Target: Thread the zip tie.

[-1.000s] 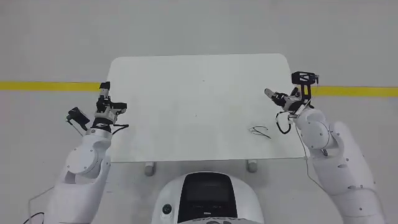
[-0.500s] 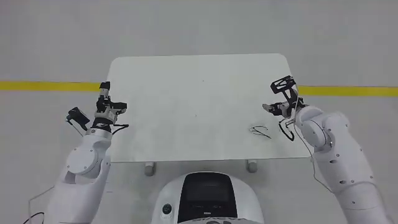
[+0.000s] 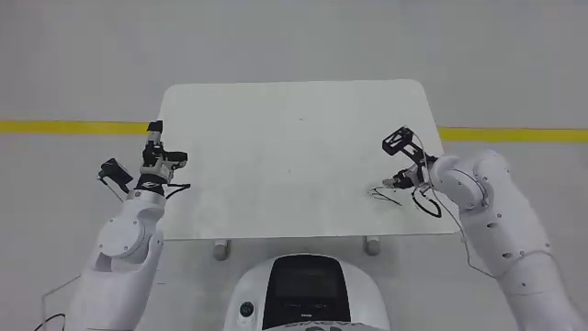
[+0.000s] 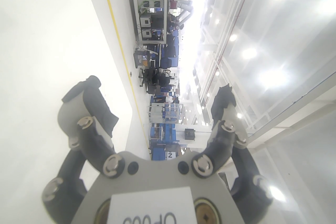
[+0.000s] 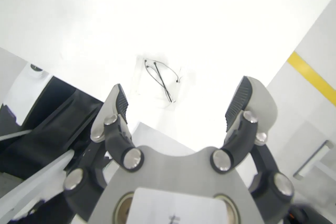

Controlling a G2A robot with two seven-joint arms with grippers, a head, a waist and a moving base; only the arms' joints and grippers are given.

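Observation:
Thin black zip ties (image 3: 384, 193) lie crossed on the white table (image 3: 276, 138) near its front right corner. In the right wrist view the zip ties (image 5: 160, 78) sit just beyond the fingertips, one curved and one straight across it. My right gripper (image 3: 401, 181) hovers right beside them, slightly to their right, and the right gripper (image 5: 181, 84) is open with nothing between its ribbed pads (image 5: 237, 96). My left gripper (image 3: 153, 131) is at the table's left edge, far from the ties. Seen from its own wrist, the left gripper (image 4: 157, 84) is open and holds nothing.
The table's front edge (image 5: 162, 128) runs close under the right gripper. A yellow floor line (image 3: 514, 134) passes behind the right arm. The wide middle of the tabletop (image 3: 285, 161) is bare white surface.
The right arm has swung from the table's right edge inward and toward the front, ending beside the zip ties. The left arm has stayed still.

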